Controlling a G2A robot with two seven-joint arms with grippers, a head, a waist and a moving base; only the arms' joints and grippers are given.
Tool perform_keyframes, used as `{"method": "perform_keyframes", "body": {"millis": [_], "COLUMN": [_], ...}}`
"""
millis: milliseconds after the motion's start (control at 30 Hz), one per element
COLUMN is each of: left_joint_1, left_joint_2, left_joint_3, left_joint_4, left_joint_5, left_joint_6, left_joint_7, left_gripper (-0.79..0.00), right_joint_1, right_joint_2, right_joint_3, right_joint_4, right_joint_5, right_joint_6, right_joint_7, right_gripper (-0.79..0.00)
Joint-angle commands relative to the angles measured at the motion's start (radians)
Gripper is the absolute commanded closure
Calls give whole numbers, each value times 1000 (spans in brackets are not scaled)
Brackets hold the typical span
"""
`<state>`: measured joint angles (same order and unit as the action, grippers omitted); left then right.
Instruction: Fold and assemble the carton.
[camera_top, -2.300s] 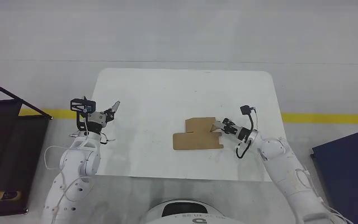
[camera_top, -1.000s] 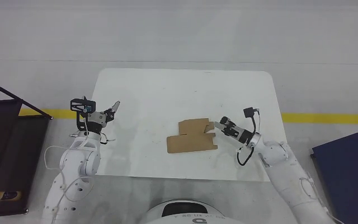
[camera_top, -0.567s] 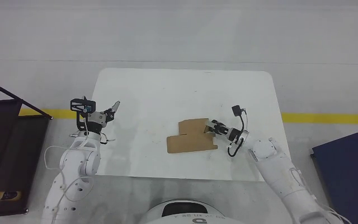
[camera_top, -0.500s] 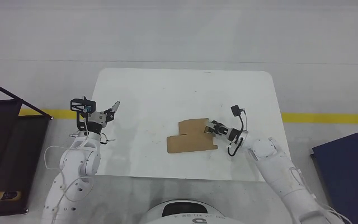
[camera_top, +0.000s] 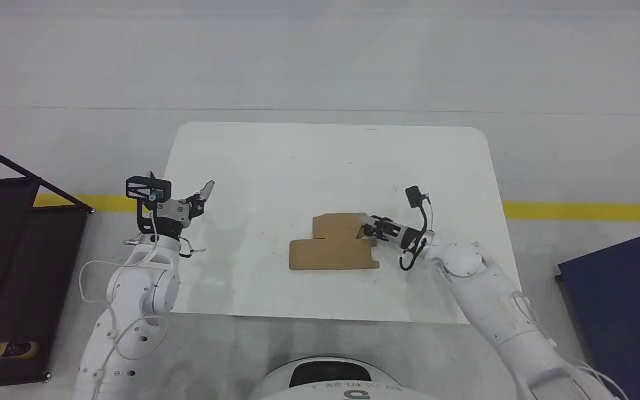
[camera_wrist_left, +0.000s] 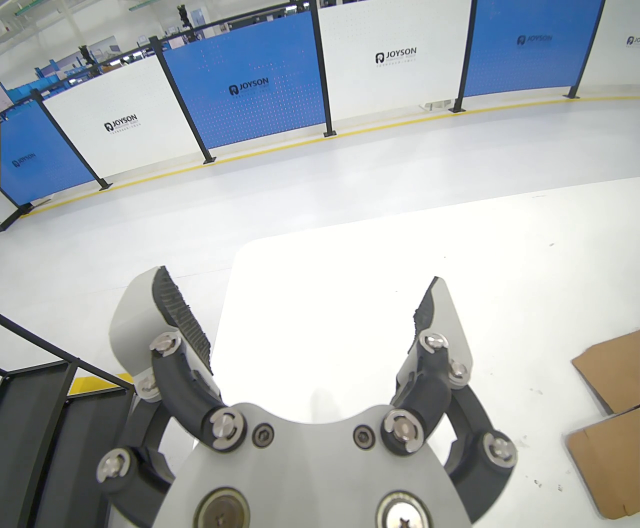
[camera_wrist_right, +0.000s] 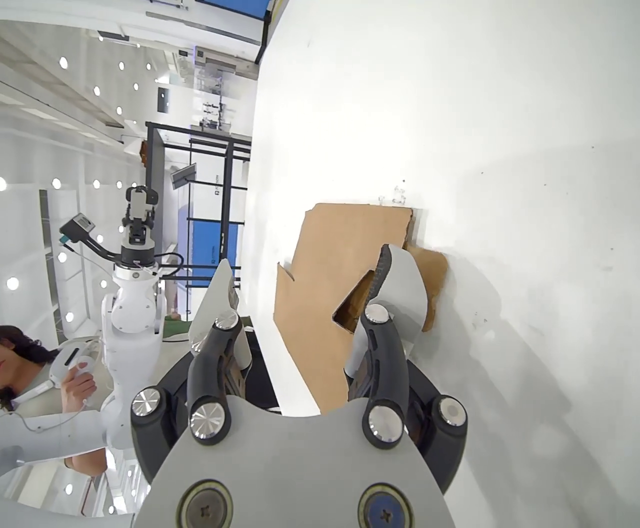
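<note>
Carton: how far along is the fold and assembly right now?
Nothing looks folded yet: the carton lies flat on the table. In hand: the right gripper is at its edge, fingers open, one finger over a flap. The left gripper is open, apart from it. Left: every fold and the assembly.

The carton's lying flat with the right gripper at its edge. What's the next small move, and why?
Probably close the right gripper on the flap beside its finger, to lift it: the carton lies flat, unfolded, and those fingers stand open. The left gripper sits far off.
</note>
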<state>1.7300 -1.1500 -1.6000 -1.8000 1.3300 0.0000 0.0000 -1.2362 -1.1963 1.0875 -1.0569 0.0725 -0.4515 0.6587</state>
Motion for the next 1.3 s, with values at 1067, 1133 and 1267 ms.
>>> {"method": "perform_keyframes", "body": {"millis": [1067,1133,1267], "left_joint_1": [0,0,0], "left_joint_2": [0,0,0], "left_joint_3": [0,0,0], "left_joint_4": [0,0,0], "left_joint_5": [0,0,0], "left_joint_6": [0,0,0], "left_joint_7": [0,0,0], "left_gripper": [-785,-785,-785], "right_joint_1": [-79,-79,-85], "right_joint_2": [46,46,56], "right_joint_3": [98,96,53], "right_joint_4": [-185,-190,-298], "right_joint_5": [-879,-892,-1198], "right_joint_6": [-203,-200,-183], "right_joint_7": [-566,-563,-561], "right_gripper": [-785,-785,-785]}}
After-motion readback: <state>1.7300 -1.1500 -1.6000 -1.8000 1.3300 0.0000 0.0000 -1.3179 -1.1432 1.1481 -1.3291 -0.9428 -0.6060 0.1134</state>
